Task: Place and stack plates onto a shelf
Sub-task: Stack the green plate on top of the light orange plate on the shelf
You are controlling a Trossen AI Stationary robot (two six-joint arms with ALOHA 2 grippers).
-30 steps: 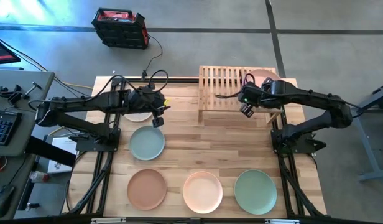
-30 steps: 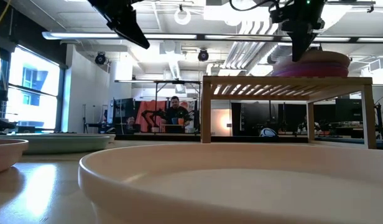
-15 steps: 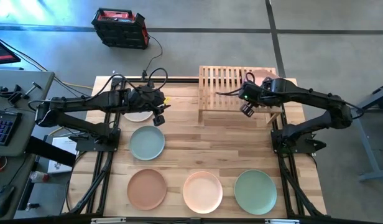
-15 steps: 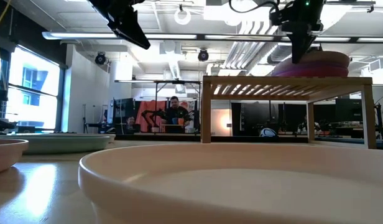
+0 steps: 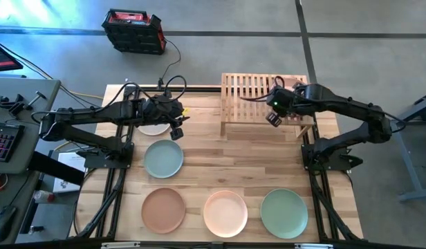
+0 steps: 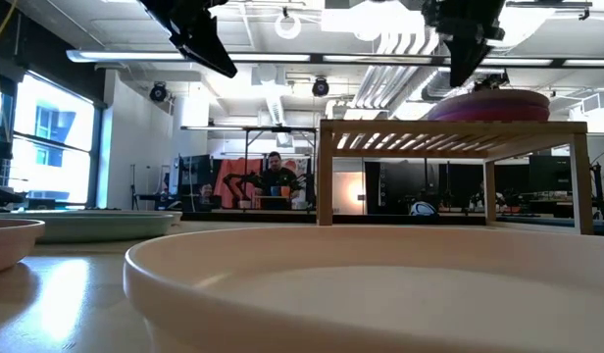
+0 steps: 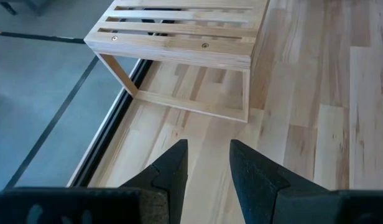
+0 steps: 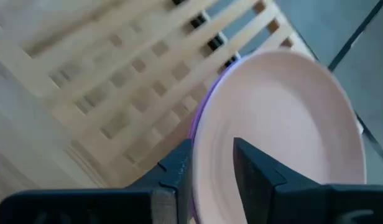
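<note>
High view is showing the shelf (image 5: 263, 100) standing at the table's far edge, with a pink plate (image 8: 278, 130) lying on a purple one (image 8: 201, 118) at its right end. Just above that stack the right gripper (image 5: 274, 119) is hovering, fingers slightly parted and holding nothing. The sage plate (image 5: 163, 158), tan plate (image 5: 163, 209), beige plate (image 5: 225, 212) and green plate (image 5: 284, 213) are sitting on the tabletop (image 5: 247, 166). The left gripper (image 5: 176, 134) is waiting empty above bare tabletop beside a cream plate (image 5: 154, 128), fingers narrowly apart.

In the high view, the right arm (image 5: 337, 111) hid most of the stacked plates (image 5: 296, 84); slats (image 8: 117, 81) blurred in the right wrist view.
</note>
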